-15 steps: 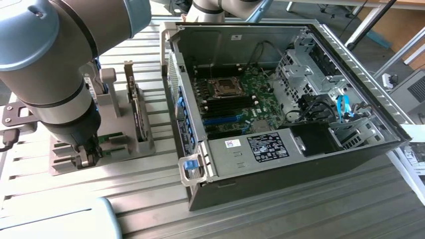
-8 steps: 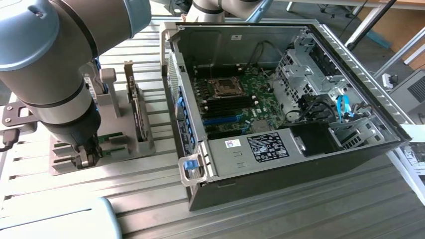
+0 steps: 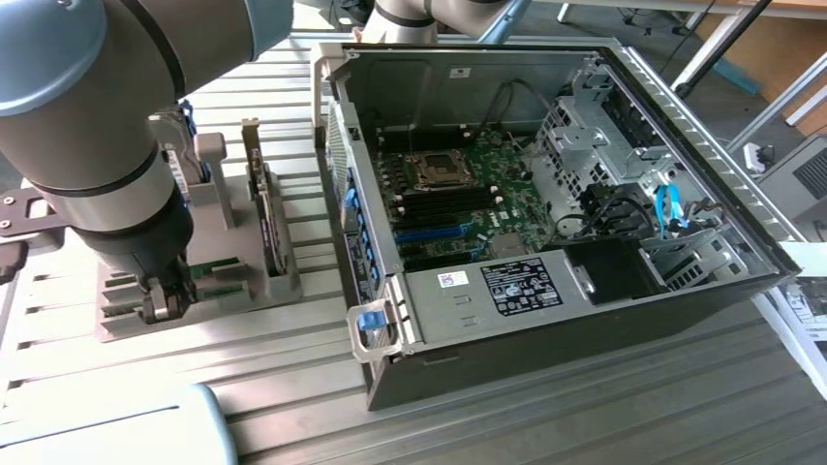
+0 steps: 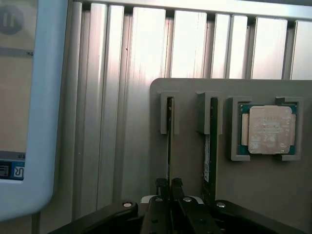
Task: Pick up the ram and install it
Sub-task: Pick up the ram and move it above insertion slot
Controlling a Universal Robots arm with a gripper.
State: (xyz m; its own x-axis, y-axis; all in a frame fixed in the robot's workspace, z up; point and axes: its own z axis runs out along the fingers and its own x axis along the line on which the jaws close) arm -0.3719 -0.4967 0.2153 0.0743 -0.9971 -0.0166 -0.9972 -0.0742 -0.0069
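Note:
The ram (image 4: 169, 131) stands on edge in a slot of the grey holder (image 4: 273, 195), seen as a thin line from above. My gripper (image 4: 169, 184) is lowered over its near end, with both fingers pressed against the stick's sides, shut on it. In the exterior view the gripper (image 3: 162, 308) sits low on the holder (image 3: 246, 300) at that view's left. To the exterior view's right is the open computer case (image 3: 543, 291), its motherboard (image 3: 472, 208) exposed with black memory slots (image 3: 446, 201).
A second ram stick (image 4: 213, 146) stands in the neighbouring slot, close beside the first; it sits low (image 3: 265, 218) in the holder in the exterior view. A silver-topped processor (image 4: 269, 129) lies in its own recess. A white and blue device (image 4: 29, 97) lies on the ribbed metal table.

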